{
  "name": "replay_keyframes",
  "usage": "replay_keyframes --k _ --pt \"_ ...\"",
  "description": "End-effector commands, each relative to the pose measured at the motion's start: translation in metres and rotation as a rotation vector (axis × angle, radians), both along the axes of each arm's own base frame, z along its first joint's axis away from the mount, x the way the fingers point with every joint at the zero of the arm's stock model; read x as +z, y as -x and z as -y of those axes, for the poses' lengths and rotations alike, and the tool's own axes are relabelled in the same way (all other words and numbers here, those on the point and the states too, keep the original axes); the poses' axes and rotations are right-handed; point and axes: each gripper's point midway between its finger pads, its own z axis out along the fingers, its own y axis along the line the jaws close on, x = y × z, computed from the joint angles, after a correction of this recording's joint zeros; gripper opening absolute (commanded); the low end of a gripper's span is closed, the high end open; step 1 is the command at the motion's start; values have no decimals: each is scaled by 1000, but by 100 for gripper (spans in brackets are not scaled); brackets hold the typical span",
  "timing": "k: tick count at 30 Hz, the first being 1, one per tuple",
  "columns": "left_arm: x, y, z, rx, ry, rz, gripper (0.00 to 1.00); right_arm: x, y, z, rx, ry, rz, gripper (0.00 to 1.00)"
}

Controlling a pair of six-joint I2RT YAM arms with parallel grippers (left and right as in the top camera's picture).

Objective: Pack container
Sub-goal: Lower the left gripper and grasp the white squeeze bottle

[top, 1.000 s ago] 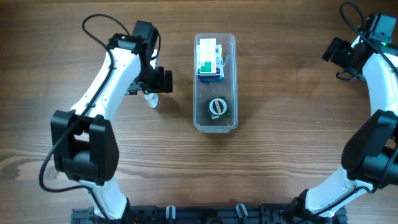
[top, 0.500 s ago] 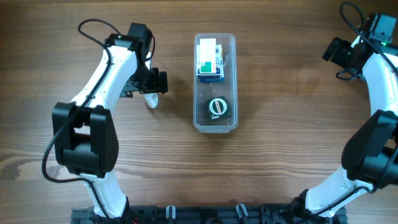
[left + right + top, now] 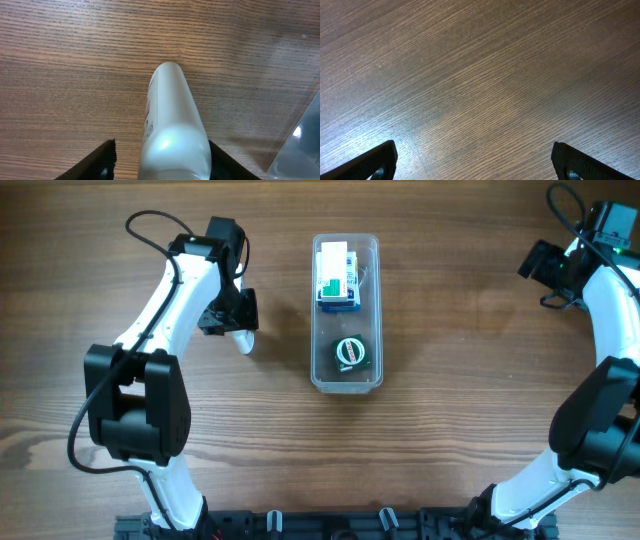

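The container (image 3: 315, 330), a clear plastic tub, lies lengthways at the table's middle. In it are a white, green and blue box (image 3: 336, 276) at the far end and a round black and green thing (image 3: 348, 352) near the front. A white bottle (image 3: 244, 341) lies on the wood left of the tub. My left gripper (image 3: 238, 318) straddles the bottle (image 3: 172, 125). One finger (image 3: 220, 165) rests against its side, while the other finger (image 3: 100, 165) stands a narrow gap away. My right gripper (image 3: 475, 162) is open over bare wood at the far right.
A corner of the tub (image 3: 302, 140) shows at the right edge of the left wrist view, close to the bottle. The right arm (image 3: 600, 310) stands at the table's right edge, far from the tub.
The left gripper's jaws have narrowed around the white bottle. The right arm, the tub and its contents have not moved.
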Motion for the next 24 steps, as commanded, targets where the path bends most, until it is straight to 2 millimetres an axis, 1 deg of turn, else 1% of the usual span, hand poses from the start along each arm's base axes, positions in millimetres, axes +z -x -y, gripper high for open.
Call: replay_keyframes --k 1,2,5,7,11,17,22,24 --pt "-2 -2 -2 3 -7 0 52 -8 1 1 -13 -9 -15 100" --pt "-2 -2 -2 3 -7 0 48 -8 1 1 -12 -9 -15 100" --pt "-2 -3 -2 3 -6 1 47 -8 1 1 -13 -9 -15 100" --pt "-2 -4 -2 3 -5 8 44 -8 1 1 -13 -9 -15 100" --pt "-2 -7 -2 4 -3 19 43 -8 1 1 -13 -9 -15 100" --pt "-2 -7 -1 7 1 18 34 -8 1 1 -13 -9 -15 100" --pt "-2 -7 -1 8 1 18 33 -8 1 1 -13 -9 -15 100" --pt "0 -5 2 7 20 16 33 -8 1 1 -13 -9 -15 100"
